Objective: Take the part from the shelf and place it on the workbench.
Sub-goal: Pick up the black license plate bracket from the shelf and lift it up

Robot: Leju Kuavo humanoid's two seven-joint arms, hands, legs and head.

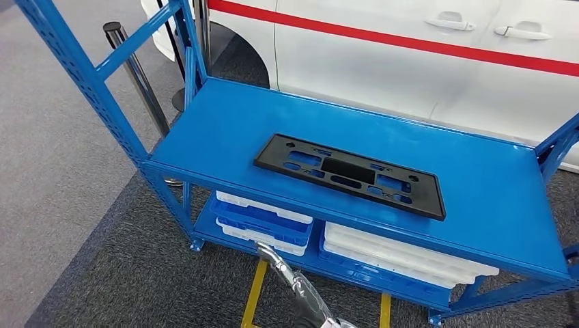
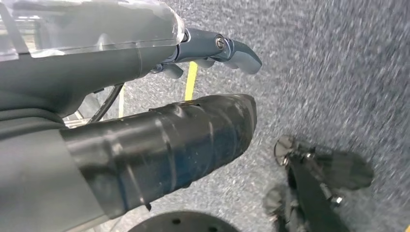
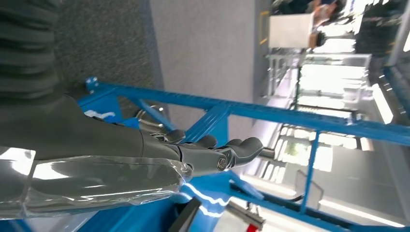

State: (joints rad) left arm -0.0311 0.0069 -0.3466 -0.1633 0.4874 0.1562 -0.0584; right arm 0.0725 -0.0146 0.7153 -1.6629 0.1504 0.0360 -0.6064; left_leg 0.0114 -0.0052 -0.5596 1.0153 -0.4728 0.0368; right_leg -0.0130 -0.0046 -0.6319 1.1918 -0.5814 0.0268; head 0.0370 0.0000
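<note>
One flat black part [image 1: 349, 175] lies on the blue shelf's [image 1: 225, 130] top level, near the centre. Left hand [image 2: 212, 48] and right hand [image 3: 212, 152] hold nothing, fingers loosely extended.

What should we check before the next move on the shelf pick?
1. Part lies flat on the top deck of the shelf, nothing on it: ok.
2. Left hand empty, thumb and fingers apart, over the carpet: ok.
3. Right hand empty, fingers stretched out, near the blue frame: ok.
4. A hand in contact with the part: not ok, neither touches it.
5. Room behind the shelf: cannot tell, the white car stands close behind.
6. Workbench position: cannot tell.
</note>
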